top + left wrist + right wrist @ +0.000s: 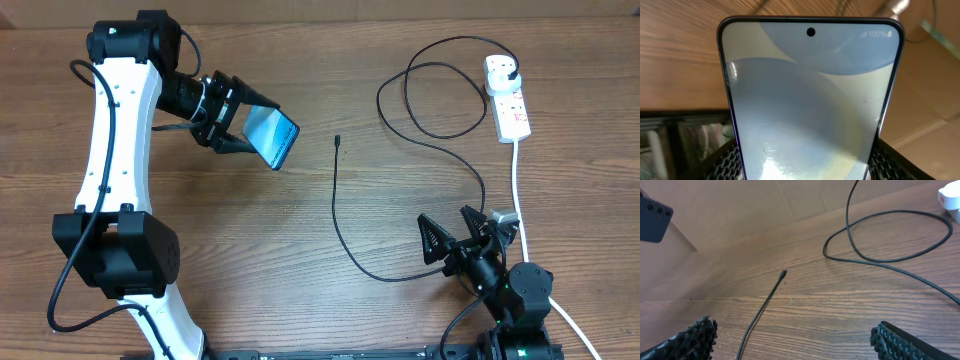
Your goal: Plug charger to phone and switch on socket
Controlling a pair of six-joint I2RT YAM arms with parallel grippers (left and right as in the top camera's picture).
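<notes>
One charger plug (511,70) in white socket (514,118)

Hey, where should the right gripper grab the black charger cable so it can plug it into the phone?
I'd grip the charger just behind its connector tip, coming from above with the open right gripper straddling it. That end lies straight, flat and free on the table.
</notes>
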